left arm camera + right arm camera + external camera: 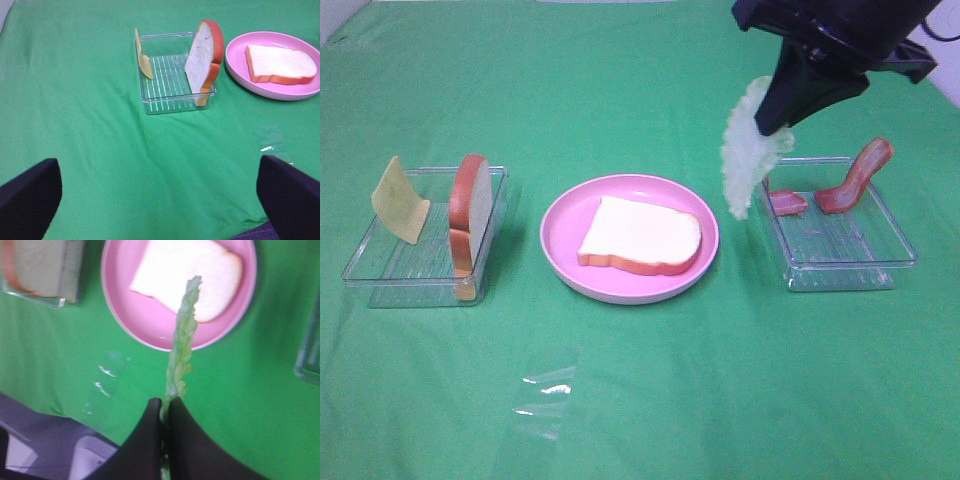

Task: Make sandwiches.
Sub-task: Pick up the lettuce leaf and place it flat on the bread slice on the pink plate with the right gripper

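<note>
A white bread slice (642, 237) with orange-brown crust lies flat on the round pink plate (565, 215) at the middle. My right gripper (782, 125) is shut on a pale green lettuce leaf (748, 145) and holds it in the air between the plate and the right tray; it also shows in the right wrist view (183, 347). Two reddish bacon strips (855, 178) lie in the right clear tray (840, 262). A second bread slice (470, 210) stands upright in the left clear tray (395, 285), beside a leaning yellow cheese square (400, 200). My left gripper (160, 200) is open, hanging over bare cloth.
A green cloth (720, 390) covers the whole table. A small piece of clear film (545, 395) lies on the cloth in front of the plate. The table's far left corner (335, 25) shows the cloth's edge.
</note>
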